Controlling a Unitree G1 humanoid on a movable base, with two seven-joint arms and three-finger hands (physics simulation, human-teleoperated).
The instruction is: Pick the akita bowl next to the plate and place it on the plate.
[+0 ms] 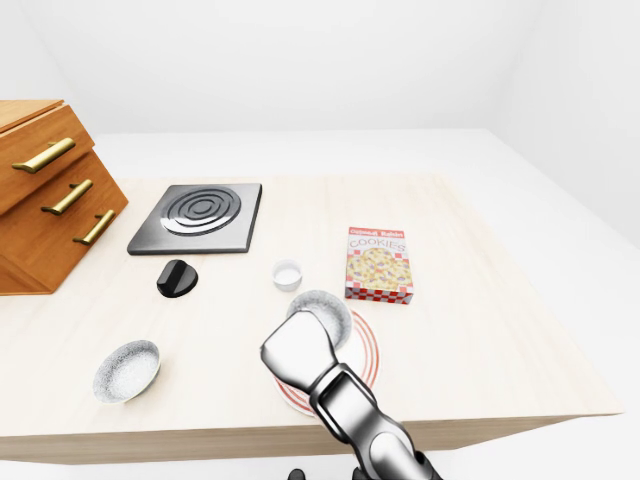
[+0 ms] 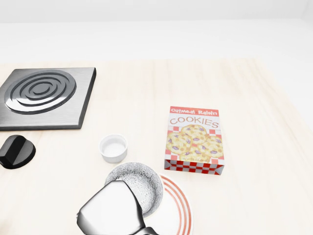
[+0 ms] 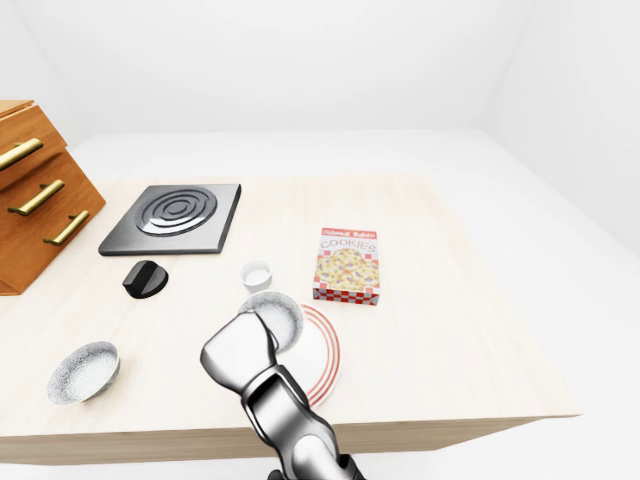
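The placing step is going on. The bowl (image 2: 139,183) is lying over the upper-left edge of the plate (image 2: 177,214) in the head view, and part of it is reaching past the plate's rim. The right hand (image 2: 111,210) is covering the bowl's lower side. The fingers are hiding under the hand's metal back, so it cannot be told whether they are closed on the bowl or open. It also cannot be told whether the bowl is resting on the plate or hanging just above it. The left hand is not showing.

The next move is probably calling for a small shift toward the plate's middle, to the lower right in the head view. Then the bowl should go down flat and the fingers should open without dragging it. The cup (image 2: 113,148) is standing just beyond the plate's upper left and the box (image 2: 195,139) near its upper right on the worktop (image 2: 259,122). Both are apart from the bowl. Another bowl (image 1: 127,370) is lying well to the left of the plate.
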